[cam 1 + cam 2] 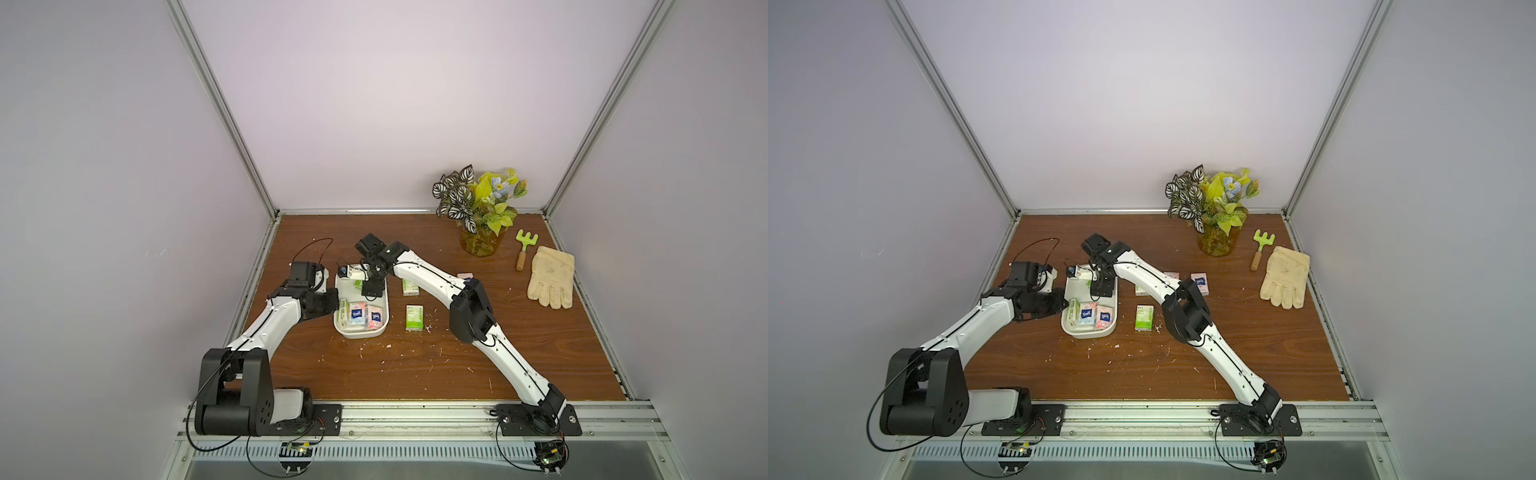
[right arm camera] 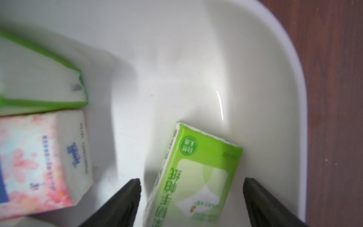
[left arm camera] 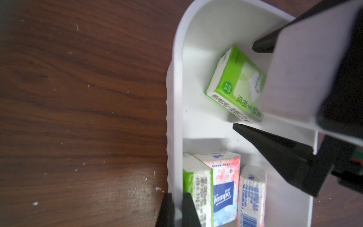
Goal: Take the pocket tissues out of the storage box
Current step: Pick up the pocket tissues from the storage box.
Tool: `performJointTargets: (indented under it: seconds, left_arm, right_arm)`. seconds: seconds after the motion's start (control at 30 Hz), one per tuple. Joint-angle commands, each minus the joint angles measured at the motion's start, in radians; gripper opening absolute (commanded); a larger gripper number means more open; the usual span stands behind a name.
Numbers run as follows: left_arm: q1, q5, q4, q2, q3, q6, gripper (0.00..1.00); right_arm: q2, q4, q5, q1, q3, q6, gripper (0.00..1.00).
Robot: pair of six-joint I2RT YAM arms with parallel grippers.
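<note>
Right gripper (image 2: pixel 191 182): jaws spread wide, grasping nothing, lowered into the far half of the box (image 2: pixel 294 98).
Green packet (image 2: pixel 202 176): lies askew on the box floor between the right fingers, just beside each and not pinched, near the rounded end wall.
Left gripper (image 3: pixel 177 196): clamped on the box's side wall, one finger inside and one outside.
Near half: three packets (image 3: pixel 224 186) side by side, one green and two pink, just beside the left fingers and apart from the right gripper.
Table (image 1: pixel 415 365): two green packets (image 1: pixel 414 318) lie right of the box; pink ones (image 1: pixel 1200 282) lie beyond them, partly hidden by the right arm.
</note>
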State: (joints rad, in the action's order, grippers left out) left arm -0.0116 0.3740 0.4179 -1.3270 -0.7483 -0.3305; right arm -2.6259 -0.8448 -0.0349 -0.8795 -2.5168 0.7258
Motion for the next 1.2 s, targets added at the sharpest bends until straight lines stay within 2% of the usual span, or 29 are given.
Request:
performJointTargets:
  seconds: [0.0, 0.2, 0.57, 0.87, 1.17]
  left_arm:
    - [0.012, 0.008, 0.002, -0.014, 0.011, 0.011, 0.01]
    - [0.012, 0.022, -0.001, -0.015, 0.012, 0.013, 0.0]
    - [0.012, 0.033, -0.003, -0.015, 0.012, 0.017, 0.0]
    - [0.012, 0.039, -0.003, -0.017, 0.012, 0.018, 0.0]
    - [0.012, 0.057, -0.01, -0.012, 0.019, 0.016, 0.0]
  right_arm:
    - [0.055, 0.03, -0.031, 0.001, -0.013, -0.038, 0.94]
    - [0.046, 0.02, 0.003, 0.004, 0.0, -0.077, 0.98]
    - [0.007, -0.045, 0.026, 0.014, 0.005, -0.165, 0.98]
    - [-0.011, -0.08, -0.038, 0.009, 0.007, -0.244, 0.88]
    - [-0.029, -0.076, -0.039, -0.001, 0.004, -0.282, 0.77]
